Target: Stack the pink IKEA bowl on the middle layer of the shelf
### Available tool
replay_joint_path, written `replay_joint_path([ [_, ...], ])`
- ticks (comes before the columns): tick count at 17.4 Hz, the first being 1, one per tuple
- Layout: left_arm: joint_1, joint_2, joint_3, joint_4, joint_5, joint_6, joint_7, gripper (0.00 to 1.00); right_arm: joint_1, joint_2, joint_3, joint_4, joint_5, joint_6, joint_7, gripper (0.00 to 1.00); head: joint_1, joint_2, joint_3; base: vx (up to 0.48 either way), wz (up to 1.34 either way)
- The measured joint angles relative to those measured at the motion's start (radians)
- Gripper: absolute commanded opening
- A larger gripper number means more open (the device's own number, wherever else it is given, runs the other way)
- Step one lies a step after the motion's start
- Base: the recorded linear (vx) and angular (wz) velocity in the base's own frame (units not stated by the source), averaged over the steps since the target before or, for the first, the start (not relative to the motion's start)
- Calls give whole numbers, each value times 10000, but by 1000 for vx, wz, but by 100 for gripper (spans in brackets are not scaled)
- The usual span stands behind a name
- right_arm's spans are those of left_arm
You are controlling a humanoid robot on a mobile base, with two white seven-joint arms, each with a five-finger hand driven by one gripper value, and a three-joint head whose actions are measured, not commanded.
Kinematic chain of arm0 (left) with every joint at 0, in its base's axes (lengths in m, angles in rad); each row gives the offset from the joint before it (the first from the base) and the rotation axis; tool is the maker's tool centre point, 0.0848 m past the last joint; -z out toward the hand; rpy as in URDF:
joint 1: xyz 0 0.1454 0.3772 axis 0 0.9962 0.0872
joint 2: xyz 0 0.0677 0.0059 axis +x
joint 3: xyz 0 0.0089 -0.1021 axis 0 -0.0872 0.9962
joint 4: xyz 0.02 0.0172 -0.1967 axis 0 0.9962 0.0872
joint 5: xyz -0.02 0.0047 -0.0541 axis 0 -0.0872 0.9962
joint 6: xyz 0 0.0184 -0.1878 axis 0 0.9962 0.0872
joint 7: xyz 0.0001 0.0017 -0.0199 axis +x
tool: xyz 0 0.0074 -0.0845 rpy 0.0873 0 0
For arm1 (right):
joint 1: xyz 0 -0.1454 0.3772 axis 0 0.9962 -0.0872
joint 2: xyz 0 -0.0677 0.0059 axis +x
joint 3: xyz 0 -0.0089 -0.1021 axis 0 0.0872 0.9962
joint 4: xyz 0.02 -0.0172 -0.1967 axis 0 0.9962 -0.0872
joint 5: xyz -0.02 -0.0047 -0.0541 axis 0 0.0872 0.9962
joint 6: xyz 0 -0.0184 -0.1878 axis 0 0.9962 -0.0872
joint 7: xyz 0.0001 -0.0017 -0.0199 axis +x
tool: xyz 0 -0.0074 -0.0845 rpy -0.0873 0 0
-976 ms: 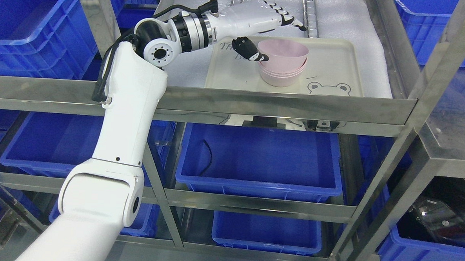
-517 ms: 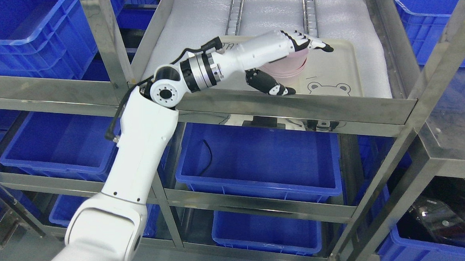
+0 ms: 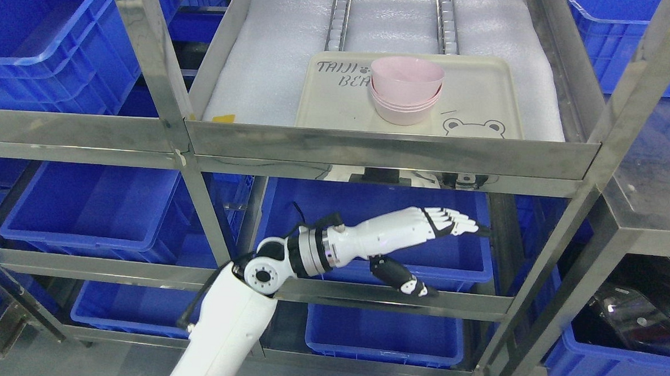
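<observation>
Left robot hand point(image 3: 417, 242) spread wide, empty

Storeroom: steel shelving point(image 3: 393, 151), blue bins point(image 3: 372, 235)

Lighting: bright, even, cool overhead light; soft glare on the steel shelf rails point(image 3: 393, 148) and a faint reflection beneath them. Shadows: deep in the lower right corner; focus sharp throughout; slight wide-angle lean of uprights at the edges.
</observation>
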Motion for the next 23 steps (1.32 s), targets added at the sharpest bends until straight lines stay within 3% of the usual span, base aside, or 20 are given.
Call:
replay_joint_path([
  [3,1372,0,179,189,96,-40,893,96,0,0,0,0,0,0,-51,100,0,0,0,0,0],
  [8,2319,-1,595,787,720,109,3236,99,0,0,0,0,0,0,-54,100,0,0,0,0,0],
  [10,2528,-1,735,979,1180,615,3833,99,0,0,0,0,0,0,-55,100,0,0,0,0,0],
  [16,2811,-1,1090,1289,1900,2312,7228,99,0,0,0,0,0,0,-57,100,0,0,0,0,0],
  [23,2905,-1,1374,351,2408,4880,7877,100,0,0,0,0,0,0,-58,100,0,0,0,0,0],
])
